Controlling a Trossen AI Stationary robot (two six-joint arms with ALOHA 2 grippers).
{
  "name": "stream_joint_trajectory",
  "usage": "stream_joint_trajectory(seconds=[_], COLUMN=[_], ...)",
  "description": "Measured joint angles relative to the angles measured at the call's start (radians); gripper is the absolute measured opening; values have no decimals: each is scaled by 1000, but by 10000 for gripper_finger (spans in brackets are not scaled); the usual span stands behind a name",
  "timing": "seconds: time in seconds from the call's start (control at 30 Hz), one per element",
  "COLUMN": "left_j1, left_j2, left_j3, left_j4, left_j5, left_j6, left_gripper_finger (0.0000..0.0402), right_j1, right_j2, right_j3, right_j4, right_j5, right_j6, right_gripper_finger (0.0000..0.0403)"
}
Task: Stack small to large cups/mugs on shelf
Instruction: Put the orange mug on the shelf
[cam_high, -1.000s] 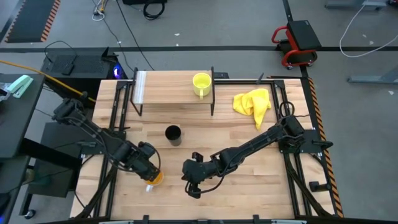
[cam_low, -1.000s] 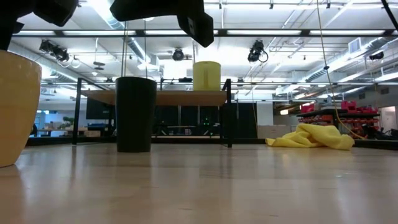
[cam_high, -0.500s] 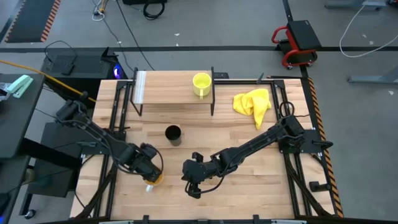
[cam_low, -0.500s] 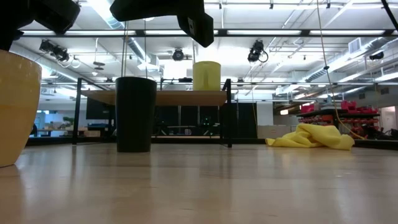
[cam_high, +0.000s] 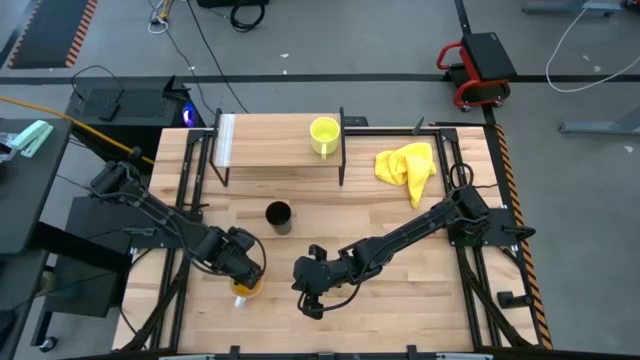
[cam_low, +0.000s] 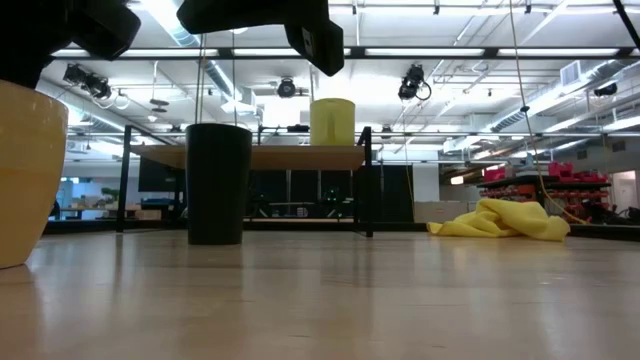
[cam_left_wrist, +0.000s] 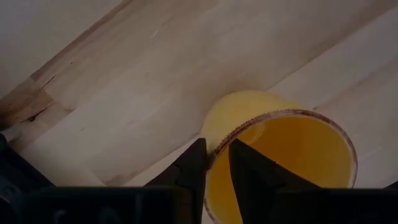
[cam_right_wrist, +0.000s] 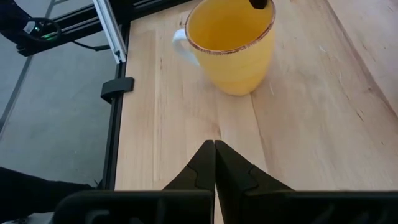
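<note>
The orange mug (cam_high: 243, 287) stands upright on its base near the table's near-left part, with its pale handle (cam_right_wrist: 179, 43) toward the near edge. My left gripper (cam_left_wrist: 216, 149) is over it, closing on its rim. The black cup (cam_high: 278, 215) stands on the tabletop in front of the shelf (cam_high: 275, 140). The yellow mug (cam_high: 323, 131) stands on the shelf board's right end. My right gripper (cam_right_wrist: 214, 144) is shut, low over the table, right of the orange mug (cam_right_wrist: 230, 46) and facing it. My left gripper has the orange mug's rim (cam_left_wrist: 219, 146) between its fingers, one finger (cam_left_wrist: 249, 168) inside the mug and one (cam_left_wrist: 194, 165) outside. The fingers come from above, pointing down. The mug stands upright with its base on the table (cam_low: 30, 175).
A crumpled yellow cloth (cam_high: 407, 165) lies at the table's far right, beside the shelf. Black frame rails run along the table's left and right edges (cam_right_wrist: 112, 37). Bare wood lies between the black cup and both grippers.
My left gripper has moved a little toward the near edge and down, onto the orange mug, so it now covers more of the mug from above. The mug has stayed on the table.
</note>
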Motion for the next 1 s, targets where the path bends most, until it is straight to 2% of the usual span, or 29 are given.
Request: stream_joint_trajectory(seconds=[0.23,0.47,0.8,1.0], left_j1=[9,14,27,27], left_j2=[16,73,63,63], left_j3=[0,0,-1,-1], left_j4=[5,15,25,30], left_j5=[1,31,31,32], left_j6=[26,48,51,51], left_gripper_finger=[59,63,35,44], right_j1=[1,7,7,7], right_j2=[0,0,0,0], right_j3=[0,0,0,0], right_j4=[0,0,0,0], right_j5=[0,-1,-1,-1], right_j6=[0,0,0,0], right_gripper_finger=[9,9,9,9])
